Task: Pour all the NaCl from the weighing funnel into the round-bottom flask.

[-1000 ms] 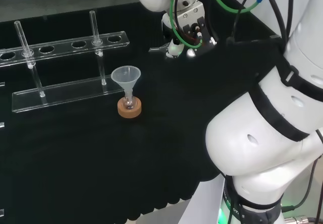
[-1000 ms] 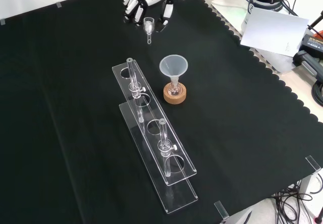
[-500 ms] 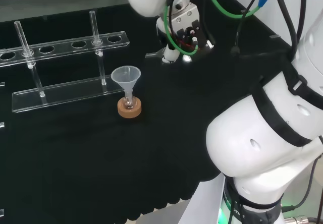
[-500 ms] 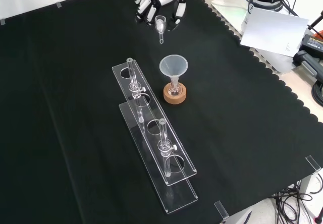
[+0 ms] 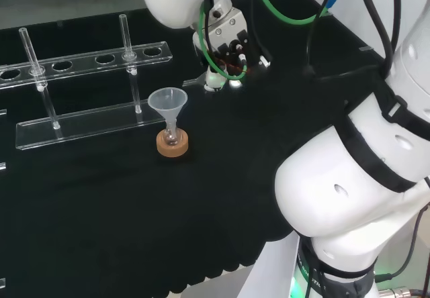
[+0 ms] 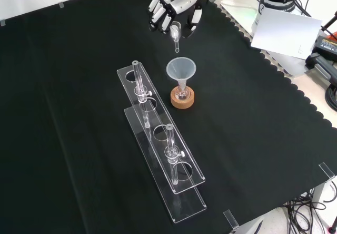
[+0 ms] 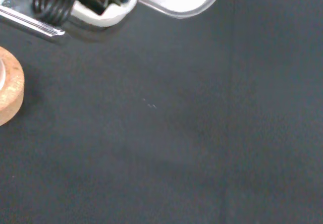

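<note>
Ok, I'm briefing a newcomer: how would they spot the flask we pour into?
Find the long clear rack on the black cloth. Beside its far end sits a cork ring. The small round-bottom flask stands in it, alone in carrying a wide funnel.

arm: white rounded links, blk bands | cables: green + blk | hand (image 6: 179,2): white w/ blk fingers (image 6: 196,19)

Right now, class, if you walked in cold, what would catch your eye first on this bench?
The hand at the front view's top, its fingers curled round a small clear weighing funnel. Just below it a plastic funnel stands in a flask on a cork ring, beside a clear tube rack.
</note>
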`<act>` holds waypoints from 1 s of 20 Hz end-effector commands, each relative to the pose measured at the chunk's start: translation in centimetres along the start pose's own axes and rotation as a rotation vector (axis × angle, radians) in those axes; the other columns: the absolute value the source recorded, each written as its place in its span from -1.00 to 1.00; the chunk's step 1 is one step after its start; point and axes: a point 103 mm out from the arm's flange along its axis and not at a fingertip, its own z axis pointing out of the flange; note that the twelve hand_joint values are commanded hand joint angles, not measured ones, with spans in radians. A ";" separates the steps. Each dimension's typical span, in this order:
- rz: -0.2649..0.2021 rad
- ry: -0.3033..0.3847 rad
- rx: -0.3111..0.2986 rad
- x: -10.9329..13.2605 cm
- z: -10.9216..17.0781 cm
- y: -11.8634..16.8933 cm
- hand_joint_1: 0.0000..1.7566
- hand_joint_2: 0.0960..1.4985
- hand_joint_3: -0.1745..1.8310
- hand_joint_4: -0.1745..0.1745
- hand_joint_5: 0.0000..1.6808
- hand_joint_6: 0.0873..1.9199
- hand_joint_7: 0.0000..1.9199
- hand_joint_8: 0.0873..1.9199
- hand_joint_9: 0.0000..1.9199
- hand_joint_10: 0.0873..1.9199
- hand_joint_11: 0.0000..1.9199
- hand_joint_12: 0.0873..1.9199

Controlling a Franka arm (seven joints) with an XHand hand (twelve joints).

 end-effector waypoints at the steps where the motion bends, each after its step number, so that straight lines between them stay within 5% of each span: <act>1: -0.013 -0.027 0.024 0.7 0.0 0.5 0.27 -0.12 -0.29 1.00 0.52 -0.42 -0.41 -0.37 -0.03 -0.69 -0.17 0.07; 20: -0.037 -0.098 0.049 1.7 -0.9 1.5 0.27 -0.12 -0.29 1.00 0.52 -0.42 -0.41 -0.37 -0.04 -0.69 -0.17 0.07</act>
